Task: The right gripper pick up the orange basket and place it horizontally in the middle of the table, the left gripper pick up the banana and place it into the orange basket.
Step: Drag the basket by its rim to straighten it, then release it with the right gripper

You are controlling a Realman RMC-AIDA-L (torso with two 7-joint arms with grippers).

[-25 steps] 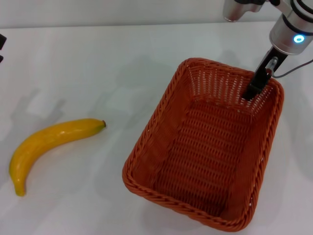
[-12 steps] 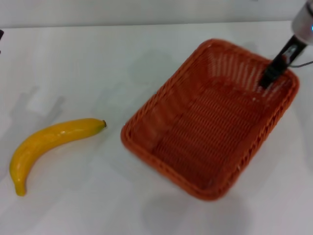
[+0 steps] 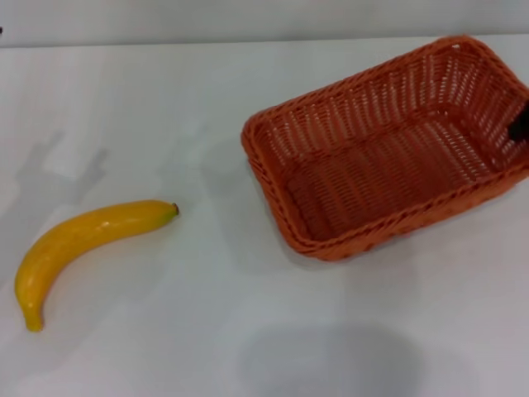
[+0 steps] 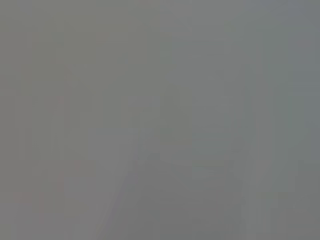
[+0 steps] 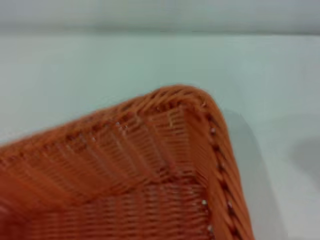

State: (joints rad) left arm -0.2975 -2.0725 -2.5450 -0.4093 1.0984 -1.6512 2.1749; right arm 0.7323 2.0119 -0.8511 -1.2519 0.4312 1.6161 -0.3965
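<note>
The orange basket hangs tilted above the table's right rear part, its long side running left to right, and it casts a shadow on the near table. Only a black fingertip of my right gripper shows, at the basket's right wall on the picture's edge, shut on that wall. The right wrist view shows the basket's far corner and woven inside from close up. The yellow banana lies flat at the near left, dark tip toward the middle. My left gripper is out of view, and its wrist view is plain grey.
White tabletop lies between the banana and the basket. The table's far edge runs along the top of the head view.
The basket has been lifted, turned from lengthwise to crosswise, and carried right and back with my right gripper, which has slid almost out of the picture. The banana has not moved.
</note>
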